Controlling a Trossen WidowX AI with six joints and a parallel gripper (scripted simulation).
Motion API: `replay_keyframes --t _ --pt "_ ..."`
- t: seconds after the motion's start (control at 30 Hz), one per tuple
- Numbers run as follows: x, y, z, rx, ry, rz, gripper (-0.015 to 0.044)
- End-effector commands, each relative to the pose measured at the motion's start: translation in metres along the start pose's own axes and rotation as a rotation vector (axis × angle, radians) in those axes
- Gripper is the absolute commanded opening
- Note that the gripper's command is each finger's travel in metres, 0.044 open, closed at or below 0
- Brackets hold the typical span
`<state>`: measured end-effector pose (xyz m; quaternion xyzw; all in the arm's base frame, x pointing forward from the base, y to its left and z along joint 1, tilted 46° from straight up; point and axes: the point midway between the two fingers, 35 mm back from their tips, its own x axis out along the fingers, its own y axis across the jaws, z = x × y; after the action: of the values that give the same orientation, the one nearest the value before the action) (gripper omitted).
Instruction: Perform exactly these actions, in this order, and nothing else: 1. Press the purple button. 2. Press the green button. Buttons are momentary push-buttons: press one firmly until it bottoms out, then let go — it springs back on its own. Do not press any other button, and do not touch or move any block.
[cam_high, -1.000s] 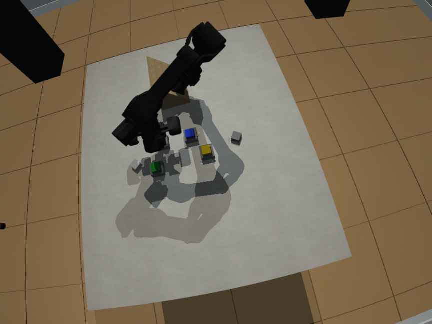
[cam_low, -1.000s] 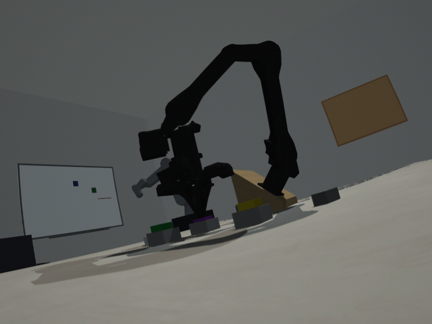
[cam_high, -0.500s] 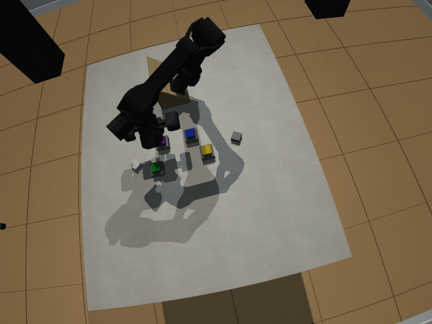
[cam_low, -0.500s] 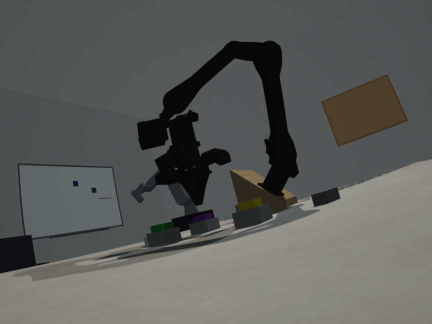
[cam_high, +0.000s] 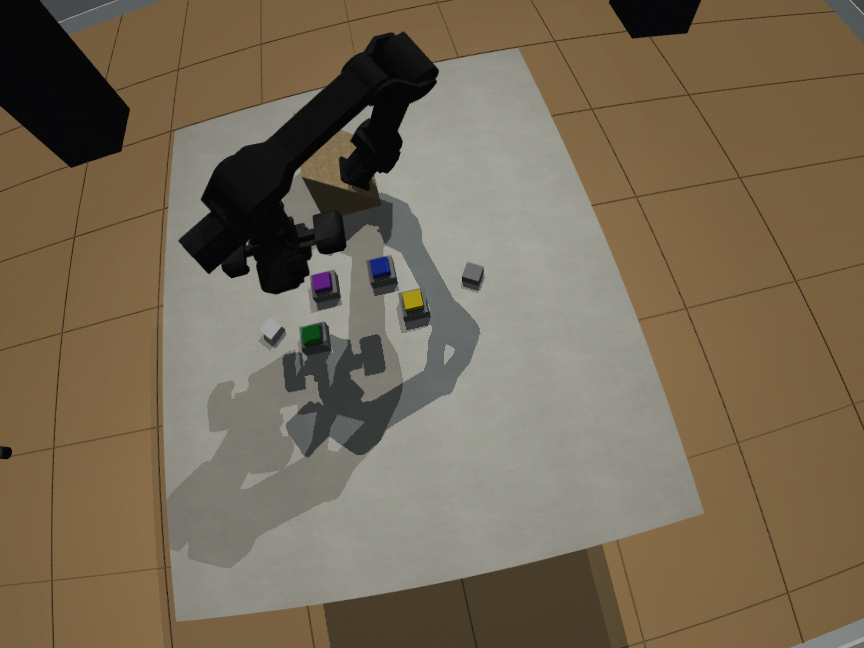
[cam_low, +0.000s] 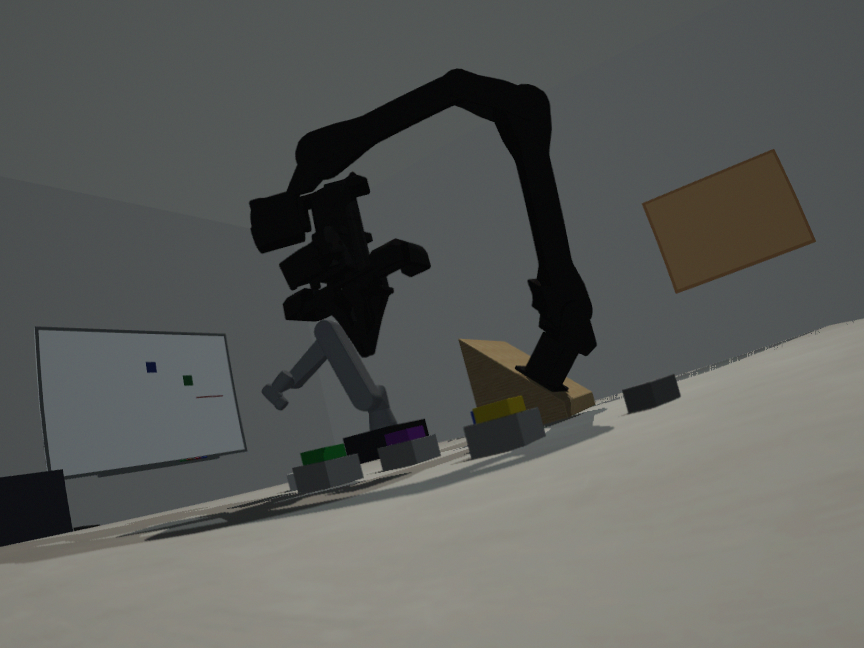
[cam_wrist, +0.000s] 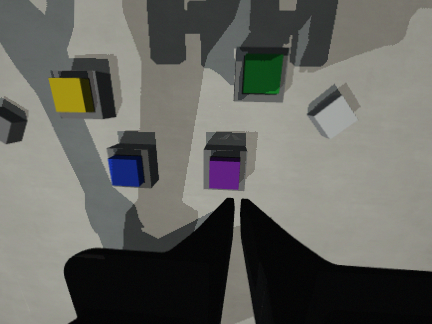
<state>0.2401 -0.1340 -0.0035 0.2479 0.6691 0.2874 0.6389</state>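
Purple button (cam_wrist: 224, 172): square purple cap in grey housing, flat on mat, just ahead of closed, empty gripper (cam_wrist: 237, 202) tips in wrist view, clear gap below them in exterior view. Cap raised, not depressed. Green button (cam_wrist: 263, 74): square green cap, same grey housing, farther ahead of gripper and slightly right, beyond purple button. Untouched, cap up, partly under arm shadow.

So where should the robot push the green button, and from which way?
On its flat green top face, coming straight down from above. The green button is a square cap sitting upright in a grey housing, so only the top gives way. The gripper, jaws shut on nothing, makes one blunt tip. It should stay clear of the white block beside the button.
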Motion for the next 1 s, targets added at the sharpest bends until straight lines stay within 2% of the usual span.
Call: replay_keyframes --t 0.0,0.17,0.33,0.5,0.97 --pt "-0.003 -0.010 0.036 -0.008 -0.005 -0.004 0.0020" --pt "0.000 -0.020 0.078 -0.008 -0.010 0.000 0.0020" --pt "0.008 -0.021 0.081 -0.008 -0.010 0.000 0.0020" --pt "0.060 -0.020 0.081 -0.009 -0.011 0.002 0.0020" --pt "0.078 -0.020 0.082 -0.009 -0.011 0.002 0.0020"
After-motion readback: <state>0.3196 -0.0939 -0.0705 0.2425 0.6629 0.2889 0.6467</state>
